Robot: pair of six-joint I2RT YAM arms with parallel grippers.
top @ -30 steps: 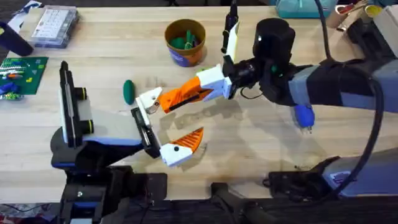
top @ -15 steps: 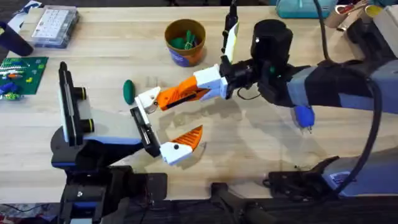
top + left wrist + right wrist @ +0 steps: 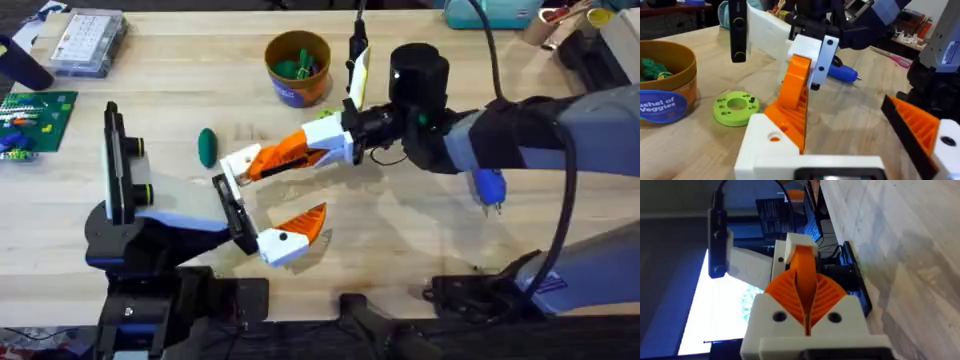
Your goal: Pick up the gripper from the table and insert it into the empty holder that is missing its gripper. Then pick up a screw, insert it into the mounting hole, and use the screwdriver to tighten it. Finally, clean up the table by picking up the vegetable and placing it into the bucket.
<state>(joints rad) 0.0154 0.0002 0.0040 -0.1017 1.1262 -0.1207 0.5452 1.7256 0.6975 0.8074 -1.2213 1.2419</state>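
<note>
My right gripper (image 3: 303, 150) reaches across the middle and is shut on the gripper (image 3: 280, 156), an orange ribbed wedge. The wedge's far end meets the holder (image 3: 238, 163), a plain white block on a black bar of my left gripper (image 3: 272, 195), which stands open. In the left wrist view the orange gripper (image 3: 795, 97) rises tilted from the holder (image 3: 767, 145). The screwdriver (image 3: 488, 187) lies on the table to the right. Left of the holder lies the dark-green vegetable (image 3: 207, 146). The bucket (image 3: 298, 68) stands at the back with green items inside.
The left gripper's other orange finger with a white base (image 3: 292, 236) sits toward the front. A lime-green ring (image 3: 736, 106) lies beside the bucket. A green brick board (image 3: 35, 120) and a clear parts box (image 3: 90, 40) are at the far left, a teal container (image 3: 480, 12) at the back right.
My right gripper has moved left with the orange gripper, bringing its end up to the holder. The left arm shifted slightly.
</note>
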